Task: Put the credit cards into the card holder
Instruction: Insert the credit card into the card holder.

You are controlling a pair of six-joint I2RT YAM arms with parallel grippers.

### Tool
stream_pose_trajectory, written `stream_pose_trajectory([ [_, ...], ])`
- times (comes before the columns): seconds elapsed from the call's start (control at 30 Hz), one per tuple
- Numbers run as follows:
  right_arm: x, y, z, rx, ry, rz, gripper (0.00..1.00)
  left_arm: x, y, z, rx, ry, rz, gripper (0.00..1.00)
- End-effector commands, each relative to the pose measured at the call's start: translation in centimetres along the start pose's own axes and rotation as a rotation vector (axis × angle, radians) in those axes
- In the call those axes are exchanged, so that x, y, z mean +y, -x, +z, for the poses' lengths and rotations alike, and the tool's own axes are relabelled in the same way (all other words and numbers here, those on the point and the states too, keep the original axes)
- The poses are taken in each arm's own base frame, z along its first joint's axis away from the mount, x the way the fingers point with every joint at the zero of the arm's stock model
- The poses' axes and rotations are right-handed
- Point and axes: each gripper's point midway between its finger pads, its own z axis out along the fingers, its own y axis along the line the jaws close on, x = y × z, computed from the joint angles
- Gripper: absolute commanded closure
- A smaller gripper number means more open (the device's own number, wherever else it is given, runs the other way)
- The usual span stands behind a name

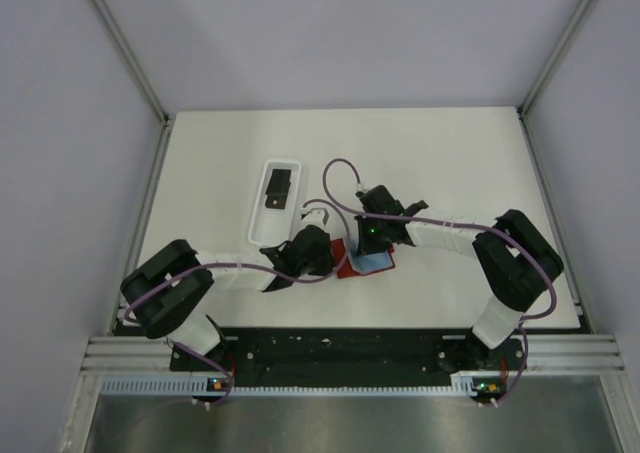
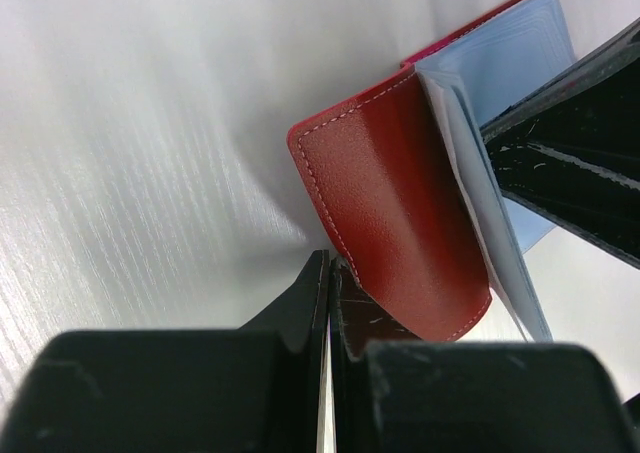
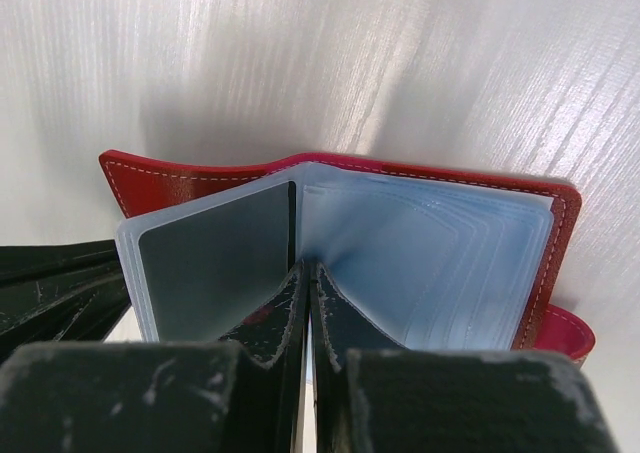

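Observation:
The card holder (image 1: 368,263) lies open on the table, red outside with pale blue sleeves (image 3: 430,263) inside. One left-hand sleeve holds a dark credit card (image 3: 215,258). My right gripper (image 3: 306,266) is shut, its tips pressed into the fold between the sleeves. My left gripper (image 2: 330,261) is also shut, its tips pinching the edge of the raised red cover (image 2: 400,213). More black credit cards (image 1: 277,188) lie in the white tray (image 1: 262,231).
The white oblong tray stands just left of and behind the holder, close to the left arm's wrist. Both arms meet over the holder, with purple cables (image 1: 335,173) looping above them. Grey walls enclose the white table (image 1: 450,153).

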Motion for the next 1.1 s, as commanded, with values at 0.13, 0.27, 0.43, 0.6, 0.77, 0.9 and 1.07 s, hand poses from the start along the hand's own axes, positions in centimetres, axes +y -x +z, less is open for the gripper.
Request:
stream_pose_trajectory([
  [0.13, 2.0, 0.0, -0.4, -0.013, 0.039, -0.007, 1.00, 3.3, -3.0, -1.0, 0.087, 0.137, -0.003, 1.00],
  [0.27, 1.3, 0.0, -0.4, -0.020, 0.004, -0.002, 1.00, 4.2, -1.7, -2.8, 0.051, 0.202, -0.017, 1.00],
  [0.43, 1.0, 0.0, -0.5, -0.026, -0.013, -0.005, 1.00, 3.4, 1.5, -5.3, -0.043, 0.203, -0.017, 1.00],
  [0.6, 0.9, -0.1, -0.4, -0.022, -0.018, -0.004, 1.00, -0.8, 3.7, -5.7, -0.095, 0.002, 0.020, 1.00],
  [0.77, 0.6, -0.5, -0.1, -0.011, -0.023, -0.001, 1.00, -4.2, 3.7, -4.7, -0.075, -0.151, 0.060, 1.00],
  [0.9, 0.6, -0.6, 0.0, -0.004, -0.024, -0.002, 1.00, -4.7, 2.8, -3.3, -0.042, -0.163, 0.078, 1.00],
  [1.07, 0.7, -0.5, 0.0, -0.006, -0.017, -0.001, 1.00, -3.3, 1.6, -2.1, -0.008, -0.096, 0.072, 1.00],
])
